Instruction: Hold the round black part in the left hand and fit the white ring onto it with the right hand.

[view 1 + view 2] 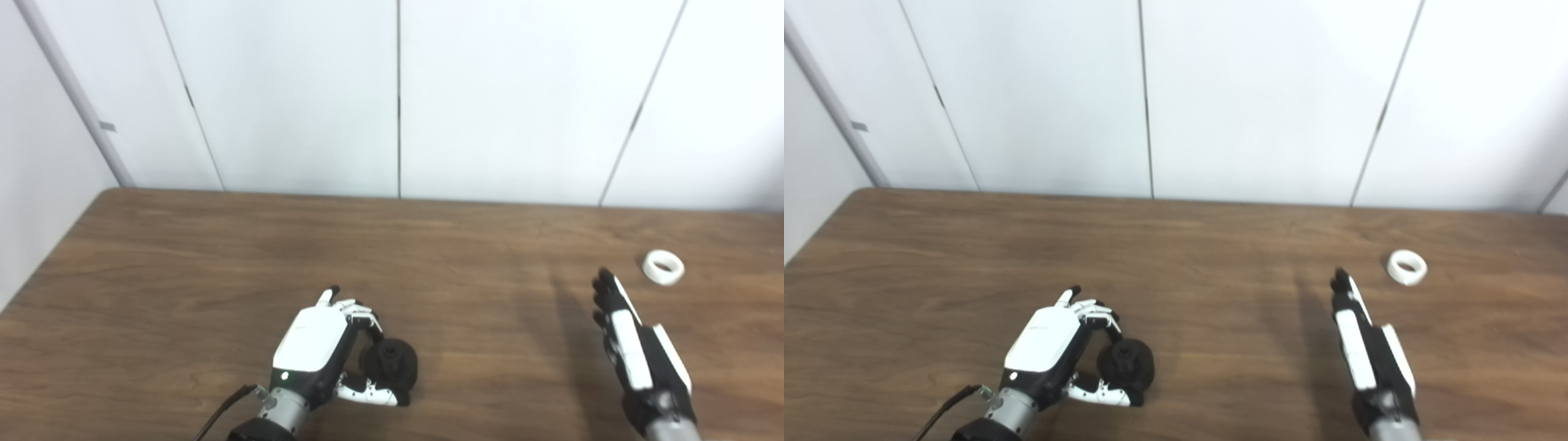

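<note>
Left hand (318, 352) curls loosely around round black part (392, 362) on wooden table (184, 275); right hand (637, 343), fingers straight and empty, hovers near white ring (663, 267).

Brown wood-grain table (184, 257), far edge against white wall panels; round black part (392, 362) resting on the tabletop near the front edge, just right of the left hand (312, 349), between its fingers and thumb, contact unclear; white ring (663, 267) lying flat on the tabletop, just beyond and slightly right of the right hand (637, 349) fingertips, apart from them.
</note>
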